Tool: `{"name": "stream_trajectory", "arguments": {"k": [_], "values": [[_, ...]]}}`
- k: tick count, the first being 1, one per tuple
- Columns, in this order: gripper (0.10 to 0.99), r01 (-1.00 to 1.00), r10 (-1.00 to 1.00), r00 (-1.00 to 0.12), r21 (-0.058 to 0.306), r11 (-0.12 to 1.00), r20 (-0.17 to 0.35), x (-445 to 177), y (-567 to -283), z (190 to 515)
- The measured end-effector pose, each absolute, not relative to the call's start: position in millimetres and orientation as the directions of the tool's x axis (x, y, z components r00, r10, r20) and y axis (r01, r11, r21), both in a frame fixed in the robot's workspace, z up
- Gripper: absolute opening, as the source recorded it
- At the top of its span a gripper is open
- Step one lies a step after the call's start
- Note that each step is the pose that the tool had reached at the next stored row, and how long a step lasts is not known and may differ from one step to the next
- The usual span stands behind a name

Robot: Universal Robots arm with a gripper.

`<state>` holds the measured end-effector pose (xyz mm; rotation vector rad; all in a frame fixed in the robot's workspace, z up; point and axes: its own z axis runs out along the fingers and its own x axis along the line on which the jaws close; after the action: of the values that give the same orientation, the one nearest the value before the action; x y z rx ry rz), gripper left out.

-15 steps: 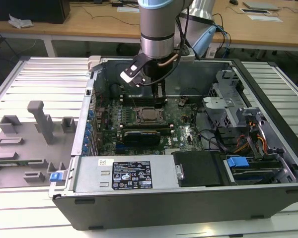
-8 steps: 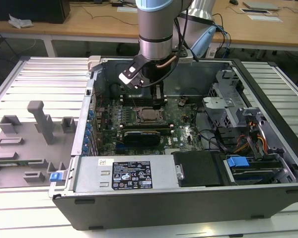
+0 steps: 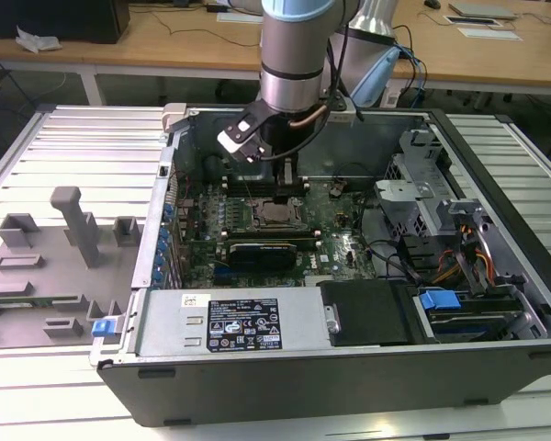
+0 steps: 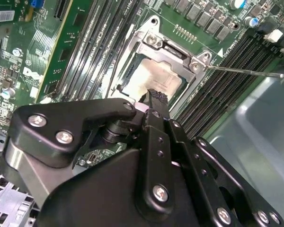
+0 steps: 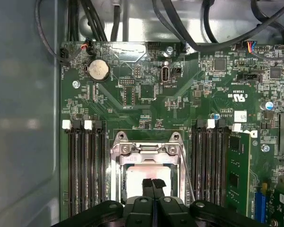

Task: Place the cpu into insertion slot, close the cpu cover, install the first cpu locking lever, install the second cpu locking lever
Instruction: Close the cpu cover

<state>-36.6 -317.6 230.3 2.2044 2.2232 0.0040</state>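
My jaws are clenched together on nothing, close over the pale silvery-beige square cpu (image 5: 141, 173). It lies on the green motherboard (image 5: 132, 101) under the thin silver-grey metal cpu cover (image 5: 146, 150).

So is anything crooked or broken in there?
Nothing looks broken or spilled. One thin locking lever sticks out away from the cpu cover across the black slots instead of being tucked in beside it, so it looks unlatched.
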Motion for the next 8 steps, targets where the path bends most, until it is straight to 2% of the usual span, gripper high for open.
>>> {"name": "stream_trajectory", "arguments": {"k": [8], "values": [[0.106,0.999,0.999,-0.033,0.009,0.033,-0.006,-37.8,-322.0,227.5]]}}
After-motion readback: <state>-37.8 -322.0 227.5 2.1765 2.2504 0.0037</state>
